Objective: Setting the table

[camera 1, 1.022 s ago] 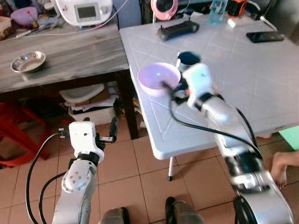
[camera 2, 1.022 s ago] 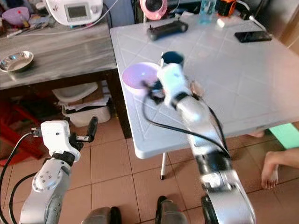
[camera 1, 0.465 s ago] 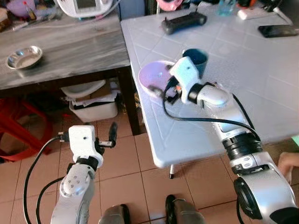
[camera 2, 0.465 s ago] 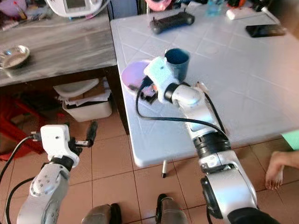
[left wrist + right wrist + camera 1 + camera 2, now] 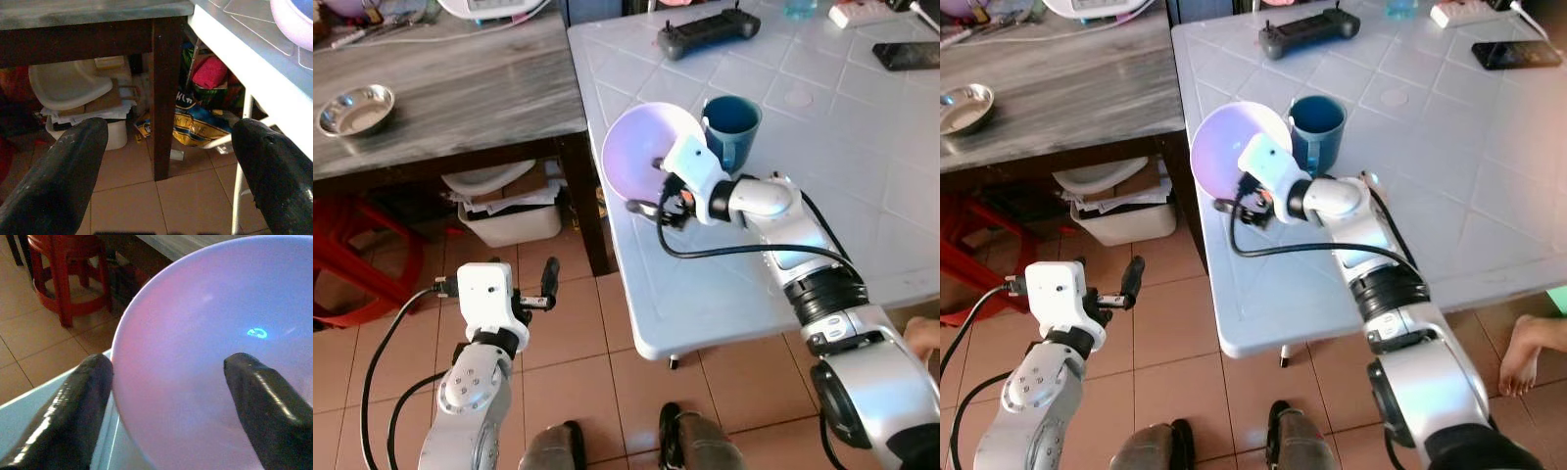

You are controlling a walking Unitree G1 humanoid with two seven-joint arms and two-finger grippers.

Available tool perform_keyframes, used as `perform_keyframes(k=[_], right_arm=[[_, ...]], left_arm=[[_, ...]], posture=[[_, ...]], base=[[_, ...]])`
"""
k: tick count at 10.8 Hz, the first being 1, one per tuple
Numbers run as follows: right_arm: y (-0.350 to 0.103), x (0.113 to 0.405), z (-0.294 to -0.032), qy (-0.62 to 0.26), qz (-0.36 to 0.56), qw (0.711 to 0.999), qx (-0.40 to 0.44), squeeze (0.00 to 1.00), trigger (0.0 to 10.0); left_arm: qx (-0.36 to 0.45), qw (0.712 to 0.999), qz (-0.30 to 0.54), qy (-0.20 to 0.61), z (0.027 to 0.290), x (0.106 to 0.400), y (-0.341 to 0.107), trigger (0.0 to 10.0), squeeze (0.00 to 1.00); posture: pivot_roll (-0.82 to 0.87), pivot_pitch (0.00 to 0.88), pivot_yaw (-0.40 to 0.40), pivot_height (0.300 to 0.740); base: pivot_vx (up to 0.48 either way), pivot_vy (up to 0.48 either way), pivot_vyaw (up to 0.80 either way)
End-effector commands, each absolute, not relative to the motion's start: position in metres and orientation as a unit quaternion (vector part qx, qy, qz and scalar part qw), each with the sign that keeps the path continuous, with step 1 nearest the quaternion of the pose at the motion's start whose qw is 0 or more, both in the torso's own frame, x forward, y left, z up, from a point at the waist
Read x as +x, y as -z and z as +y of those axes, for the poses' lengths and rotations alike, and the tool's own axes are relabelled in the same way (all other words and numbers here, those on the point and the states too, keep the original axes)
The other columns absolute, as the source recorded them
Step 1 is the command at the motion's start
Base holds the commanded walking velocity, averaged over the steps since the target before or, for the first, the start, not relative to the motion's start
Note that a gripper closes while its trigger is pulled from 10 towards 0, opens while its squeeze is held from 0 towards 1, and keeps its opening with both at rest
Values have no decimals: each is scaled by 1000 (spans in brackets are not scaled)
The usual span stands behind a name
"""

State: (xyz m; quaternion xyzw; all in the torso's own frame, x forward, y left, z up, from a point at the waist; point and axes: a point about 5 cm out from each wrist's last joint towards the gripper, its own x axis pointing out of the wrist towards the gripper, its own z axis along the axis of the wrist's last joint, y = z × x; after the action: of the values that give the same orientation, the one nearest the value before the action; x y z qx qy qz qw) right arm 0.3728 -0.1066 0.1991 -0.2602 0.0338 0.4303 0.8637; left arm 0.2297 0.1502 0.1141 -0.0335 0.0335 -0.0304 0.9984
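The pale purple bowl (image 5: 644,147) stood tilted on its edge near the left rim of the white table (image 5: 862,176), its glossy hollow empty; just beside it stood a blue cup (image 5: 731,125); the right gripper (image 5: 171,406) hung open at the bowl's rim, one finger inside; the left gripper (image 5: 168,161) hung spread above the floor.
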Motion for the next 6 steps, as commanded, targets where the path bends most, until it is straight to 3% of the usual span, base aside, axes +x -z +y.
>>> perform_keyframes(k=[1,3,4,6], right_arm=[[-200,374,-108,-430,37,861,-269,0,588],[-200,376,-115,-413,37,869,-271,0,1490],[-204,377,-118,-394,25,880,-264,0,10000],[-212,378,-122,-374,6,891,-259,0,10000]], left_arm=[[-28,999,38,21,154,227,-114,10000,0],[-28,999,35,18,155,228,-115,10000,0],[-27,999,33,17,155,229,-116,10000,0],[-28,999,31,16,155,231,-116,10000,0]], posture=[[29,220,61,740],[29,215,61,740],[28,211,62,740],[26,201,63,740]], base=[[0,0,0],[0,0,0],[0,0,0],[0,0,0]])
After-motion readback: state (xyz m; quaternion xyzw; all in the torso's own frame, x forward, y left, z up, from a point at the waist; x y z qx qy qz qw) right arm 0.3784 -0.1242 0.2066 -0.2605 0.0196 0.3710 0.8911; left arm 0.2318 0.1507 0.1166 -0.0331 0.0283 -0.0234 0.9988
